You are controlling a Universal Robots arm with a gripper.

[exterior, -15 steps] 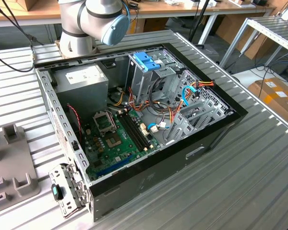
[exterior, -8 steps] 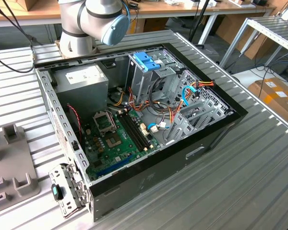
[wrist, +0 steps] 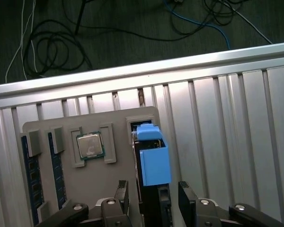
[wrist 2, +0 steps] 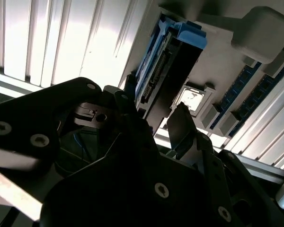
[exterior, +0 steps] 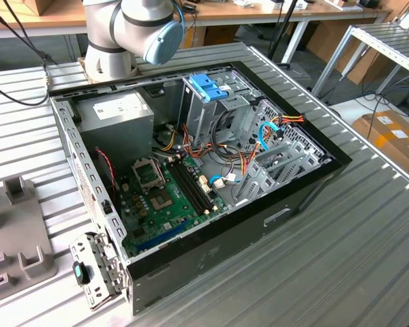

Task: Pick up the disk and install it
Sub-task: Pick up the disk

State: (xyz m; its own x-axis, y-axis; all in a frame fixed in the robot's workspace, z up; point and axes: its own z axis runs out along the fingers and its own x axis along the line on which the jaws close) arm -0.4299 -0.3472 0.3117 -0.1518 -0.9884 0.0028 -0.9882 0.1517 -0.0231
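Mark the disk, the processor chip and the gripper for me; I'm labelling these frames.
disk [wrist: 154, 161], first wrist view, on its blue plastic rail.
processor chip [wrist: 90, 145], first wrist view, middle of its metal lid.
gripper [wrist: 153, 185], first wrist view, midway between its fingertips.

Open computer case [exterior: 259, 225] is seen lying on ribbed metal table [exterior: 341, 272]. Inside are noted: green motherboard [exterior: 163, 204], grey box with white sticker [exterior: 116, 119], and blue latch piece [exterior: 208, 86] atop grey metal cage [exterior: 198, 116]. Cardboard box [exterior: 392, 136] is seen at the exterior view's right. In the first wrist view, grey holder plate [wrist: 90, 184] is recorded carrying processor chip [wrist: 90, 145] and memory sticks [wrist: 31, 179]. Cables [wrist: 52, 47] are seen on dark floor.
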